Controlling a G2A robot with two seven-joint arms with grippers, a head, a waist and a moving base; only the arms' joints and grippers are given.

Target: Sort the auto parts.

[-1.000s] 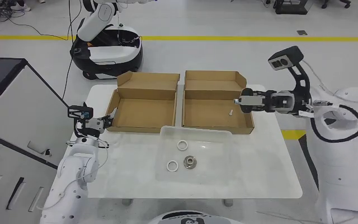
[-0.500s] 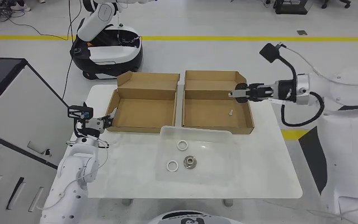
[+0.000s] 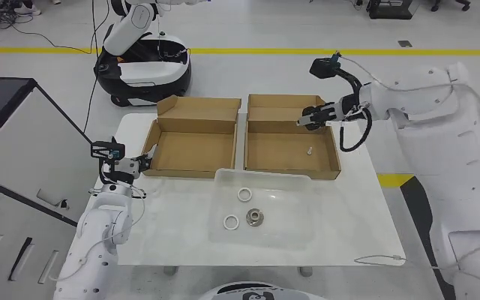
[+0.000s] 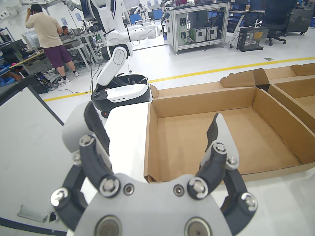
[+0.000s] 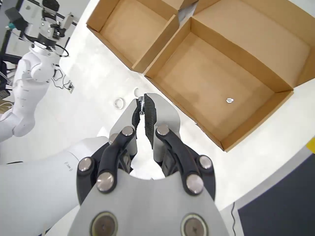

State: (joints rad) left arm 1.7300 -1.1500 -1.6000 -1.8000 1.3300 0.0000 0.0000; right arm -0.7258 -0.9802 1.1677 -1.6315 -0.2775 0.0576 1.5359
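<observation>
Above the right cardboard box (image 3: pixel 289 147), the right gripper (image 5: pixel 141 104) pinches a threaded metal bolt (image 5: pixel 141 99); the left gripper (image 4: pixel 153 112) gapes.

Our arms (image 3: pixel 412 94) are glossy white. The left gripper (image 4: pixel 152 111) and right gripper (image 5: pixel 142 99) share silver plates, black links and round screws.

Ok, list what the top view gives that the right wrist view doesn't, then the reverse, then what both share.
The top view adds the flanged metal part lying in the clear tray near two white rings. The right wrist view adds a small threaded part pinched at the tips of the shut right claw. Both share the left box and the right box, the small pale part on the right box's floor, the rings and the left claw.
</observation>
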